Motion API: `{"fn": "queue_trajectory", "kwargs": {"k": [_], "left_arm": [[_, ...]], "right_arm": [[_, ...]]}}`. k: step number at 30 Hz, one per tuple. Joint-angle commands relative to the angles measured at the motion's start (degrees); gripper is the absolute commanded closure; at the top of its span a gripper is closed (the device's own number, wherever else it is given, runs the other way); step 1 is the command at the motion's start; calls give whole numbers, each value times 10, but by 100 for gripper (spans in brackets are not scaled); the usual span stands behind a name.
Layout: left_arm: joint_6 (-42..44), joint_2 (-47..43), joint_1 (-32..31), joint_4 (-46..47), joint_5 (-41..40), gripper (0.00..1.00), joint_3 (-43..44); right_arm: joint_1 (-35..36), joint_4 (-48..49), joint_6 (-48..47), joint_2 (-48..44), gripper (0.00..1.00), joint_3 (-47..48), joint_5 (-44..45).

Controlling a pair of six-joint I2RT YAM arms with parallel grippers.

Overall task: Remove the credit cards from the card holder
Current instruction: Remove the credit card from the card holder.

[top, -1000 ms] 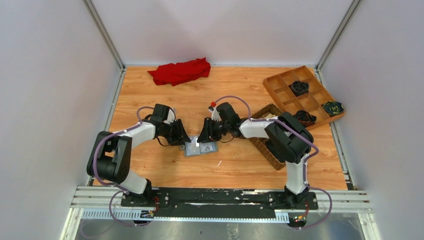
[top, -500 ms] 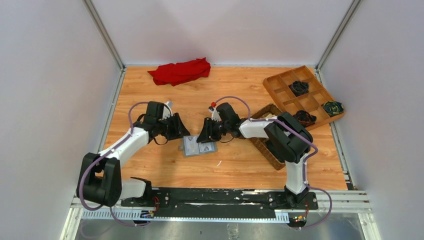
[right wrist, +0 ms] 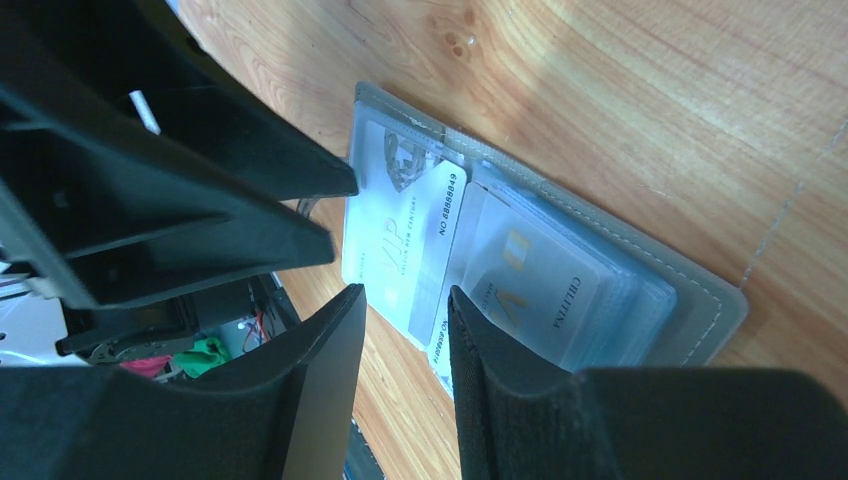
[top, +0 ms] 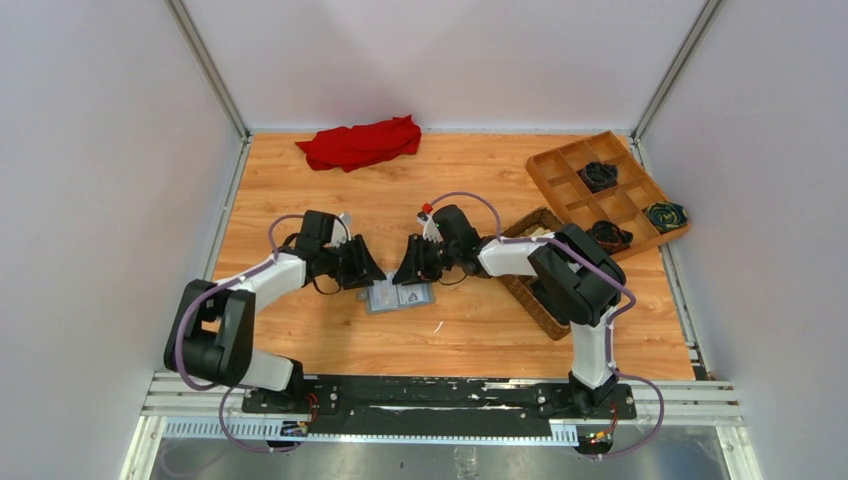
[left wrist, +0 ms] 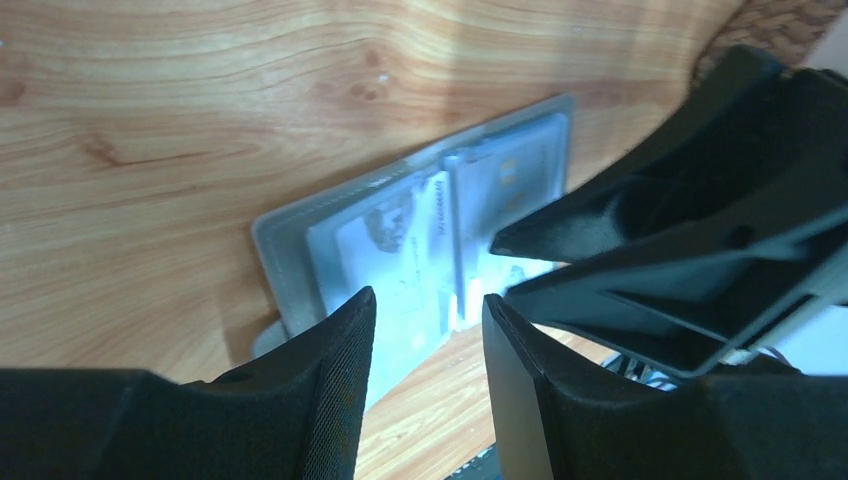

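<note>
The grey card holder [top: 400, 296] lies open and flat on the wooden table between my two grippers. In the right wrist view its grey edge [right wrist: 700, 305] frames clear slots. A pale VIP card [right wrist: 400, 240] sticks partly out of the left half, and a pale card with gold lettering [right wrist: 535, 280] sits in the right half. The open holder also shows in the left wrist view [left wrist: 290, 240]. My left gripper [top: 368, 272] [left wrist: 428, 310] is open over the holder's left side. My right gripper [top: 408, 272] [right wrist: 405, 300] is open, its fingertips just above the protruding pale card. Neither holds anything.
A brown woven basket [top: 520, 290] lies under my right arm. A wooden divided tray [top: 560, 190] with dark items stands at the back right. A red cloth [top: 360, 143] lies at the back. A small white scrap [top: 437, 326] lies near the holder.
My left gripper pulled back and away from the holder, then came back down to its left side. My right gripper and the holder have stayed in place.
</note>
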Motion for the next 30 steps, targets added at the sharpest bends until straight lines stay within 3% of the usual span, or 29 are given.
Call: {"fn": "queue_trajectory", "kwargs": {"k": [1,15,22,30], "left_arm": [[10,37,1,-13,-44,53,-7],[21,79,13,-36,-86,54,-16],[28,100,18,-21,-71,54,-18],[23,127,21,14,-44,54,-35]], "right_arm": [[4,8,5,8,59,-5,-5],[14,-9,-3,24,54,4,-5],[14,-82,-24,35,54,8,39],[18,-74,-16,57,54,7,33]]}}
